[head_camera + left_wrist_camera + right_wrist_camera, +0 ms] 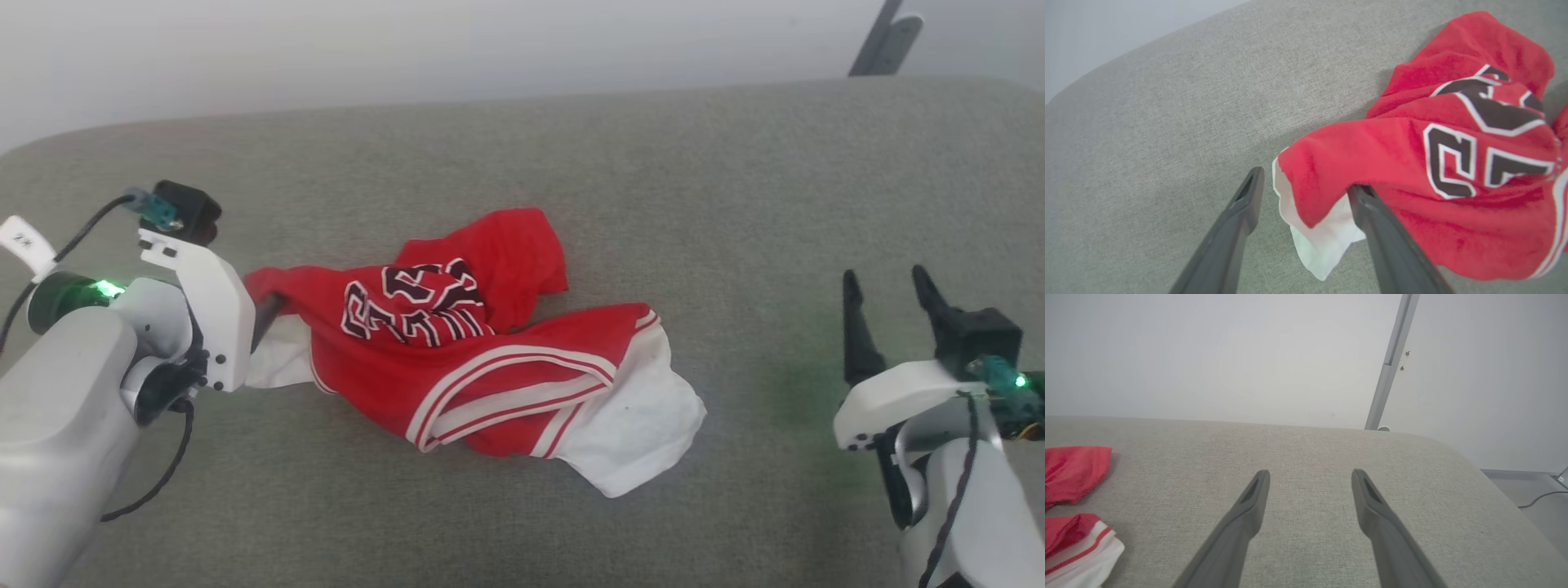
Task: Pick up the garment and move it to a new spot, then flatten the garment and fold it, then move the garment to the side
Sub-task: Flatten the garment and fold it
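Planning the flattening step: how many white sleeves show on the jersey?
2. One white sleeve lies at the jersey's left end, by the left tool; the other at its right end, nearer the right tool. Folds may hide parts.

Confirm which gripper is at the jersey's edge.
The left gripper: its open fingers straddle the garment's red-and-white edge, one tip covered by cloth. The right gripper hangs open over bare grey cushion, apart from it.
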You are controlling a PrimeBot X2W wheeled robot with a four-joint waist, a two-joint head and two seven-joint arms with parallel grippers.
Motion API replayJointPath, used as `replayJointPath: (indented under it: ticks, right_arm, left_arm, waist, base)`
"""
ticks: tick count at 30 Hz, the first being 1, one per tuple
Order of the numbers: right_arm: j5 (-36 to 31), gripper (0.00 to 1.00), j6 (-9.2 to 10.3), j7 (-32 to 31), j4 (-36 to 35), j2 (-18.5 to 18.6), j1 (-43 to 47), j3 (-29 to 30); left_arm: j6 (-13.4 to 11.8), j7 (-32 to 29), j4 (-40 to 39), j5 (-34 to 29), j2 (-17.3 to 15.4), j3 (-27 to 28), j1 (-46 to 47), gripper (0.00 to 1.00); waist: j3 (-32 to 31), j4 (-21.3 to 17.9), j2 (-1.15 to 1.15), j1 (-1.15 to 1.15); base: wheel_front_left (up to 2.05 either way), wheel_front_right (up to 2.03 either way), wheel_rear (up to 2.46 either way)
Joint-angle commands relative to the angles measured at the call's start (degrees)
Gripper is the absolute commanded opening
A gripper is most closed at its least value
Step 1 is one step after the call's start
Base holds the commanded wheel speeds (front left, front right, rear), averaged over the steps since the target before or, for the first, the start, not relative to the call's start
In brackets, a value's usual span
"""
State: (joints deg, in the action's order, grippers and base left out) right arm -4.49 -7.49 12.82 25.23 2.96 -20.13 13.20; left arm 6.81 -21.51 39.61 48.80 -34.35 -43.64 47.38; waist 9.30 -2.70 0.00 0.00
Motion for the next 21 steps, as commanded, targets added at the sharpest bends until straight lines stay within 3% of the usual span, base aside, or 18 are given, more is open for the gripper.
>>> replayJointPath:
  ticks: [1, 21]
  right_arm:
    - [0.48, 1.0, -0.01, -0.36, 0.09, -0.12, 0.8, -1.0]
    - [12.38, 1.0, -0.01, -11.78, -2.89, 4.36, 6.88, -15.29]
  left_arm:
    - [-0.33, 1.74, -0.41, 0.27, -0.24, 0.65, -0.92, 1.0]
    - [-11.11, 29.08, -11.76, -1.51, -4.63, 7.27, -18.32, 1.0]
  waist:
    - [-0.75, 0.88, 0.0, 0.0]
    - [-5.86, 7.34, 0.0, 0.0]
  base:
    - [0.0, 0.0, 0.0]
    - [0.0, 0.0, 0.0]
